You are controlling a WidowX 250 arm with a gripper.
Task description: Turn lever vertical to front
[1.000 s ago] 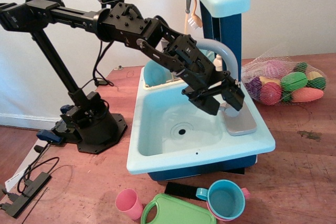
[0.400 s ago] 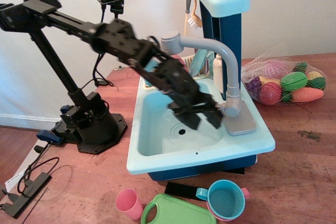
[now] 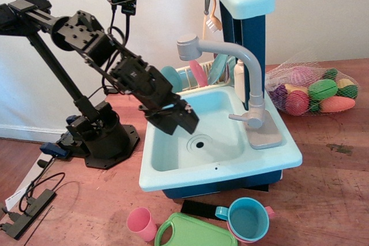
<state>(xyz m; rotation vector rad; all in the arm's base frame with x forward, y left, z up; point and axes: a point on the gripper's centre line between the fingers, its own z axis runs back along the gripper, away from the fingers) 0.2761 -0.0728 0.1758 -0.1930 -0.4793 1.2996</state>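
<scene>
The grey toy faucet (image 3: 252, 79) stands at the right rim of the light blue sink (image 3: 173, 171), on a flat grey plate (image 3: 266, 136). Its arched spout ends in a cylindrical head (image 3: 187, 46) to the left. The lever (image 3: 238, 118) is a short grey stub sticking out to the left from the round collar, over the basin. My gripper (image 3: 177, 121) hangs over the sink's left rim, well left of the lever. Its black fingers (image 3: 187, 118) stand apart and hold nothing.
A dish rack with a pink plate (image 3: 198, 71) sits behind the basin. A net bag of toy food (image 3: 311, 90) lies to the right. A pink cup (image 3: 141, 223), green board (image 3: 193, 232) and blue cup (image 3: 249, 218) stand in front. The arm's base (image 3: 101, 136) is to the left.
My gripper has drawn back from the faucet's collar, leftward across the basin to the sink's left rim. The lever, earlier hidden by the gripper, now shows pointing left.
</scene>
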